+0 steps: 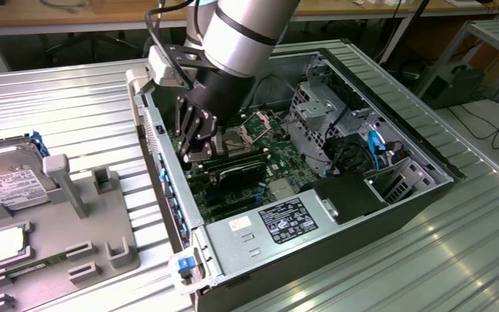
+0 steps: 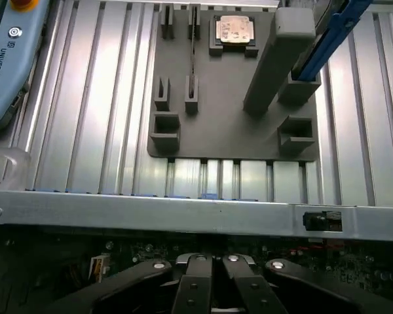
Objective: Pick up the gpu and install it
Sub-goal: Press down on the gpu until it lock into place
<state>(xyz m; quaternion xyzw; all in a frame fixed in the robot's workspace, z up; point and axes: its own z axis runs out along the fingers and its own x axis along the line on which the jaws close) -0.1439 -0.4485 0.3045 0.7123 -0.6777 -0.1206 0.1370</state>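
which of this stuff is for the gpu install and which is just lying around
In the job: claw, shut, inside the computer case; dark card beneath it, likely the gpu.
Lying about: hard drive, processor chip, memory stick on the grey holder; teach pendant.

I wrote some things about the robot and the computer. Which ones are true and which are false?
1. The gripper is down inside the open computer case. True.
2. The gripper is wide open. False: it is shut.
3. The hard drive sits on the grey holder tray outside the case. True.
4. The computer case has its side cover on. False: it is open, with the motherboard showing.
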